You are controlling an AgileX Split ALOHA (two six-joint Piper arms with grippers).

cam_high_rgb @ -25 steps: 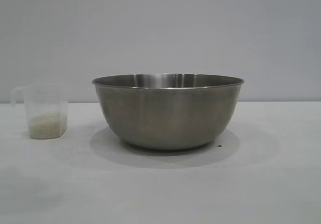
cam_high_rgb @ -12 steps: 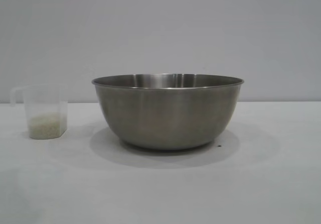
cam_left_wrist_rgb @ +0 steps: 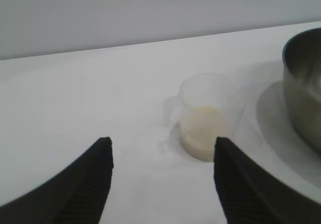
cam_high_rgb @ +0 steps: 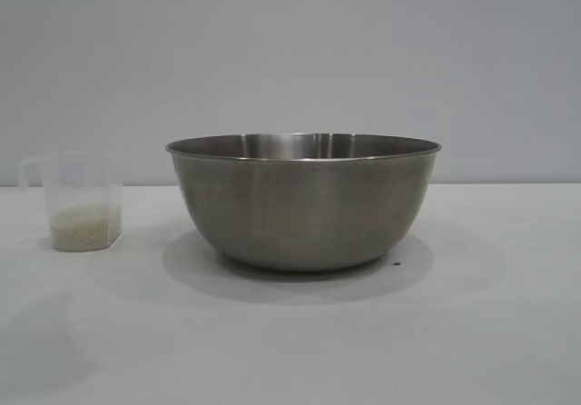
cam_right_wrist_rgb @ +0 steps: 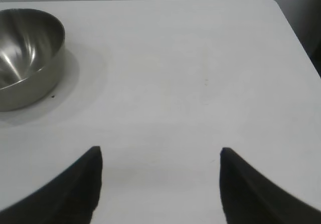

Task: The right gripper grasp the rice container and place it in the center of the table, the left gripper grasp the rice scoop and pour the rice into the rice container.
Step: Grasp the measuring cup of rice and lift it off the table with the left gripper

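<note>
Both pincers stand apart and hold nothing. The left gripper (cam_left_wrist_rgb: 163, 181) faces the rice scoop (cam_left_wrist_rgb: 206, 114), near but not touching, rice (cam_left_wrist_rgb: 203, 131) in its bottom. The right gripper (cam_right_wrist_rgb: 160, 184) hangs over bare table (cam_right_wrist_rgb: 200, 73), well apart from the rice container (cam_high_rgb: 303, 201), which already sits mid-table. So the scoop grasp looks in hand: next, line up on the cup and close.

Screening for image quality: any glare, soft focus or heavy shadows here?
Exterior view: even light, the bowl casts a soft shadow on the table. Left wrist view: the cup and rice look soft. Right wrist view: bright streaks inside the bowl, both fingers of the right gripper dark.
</note>
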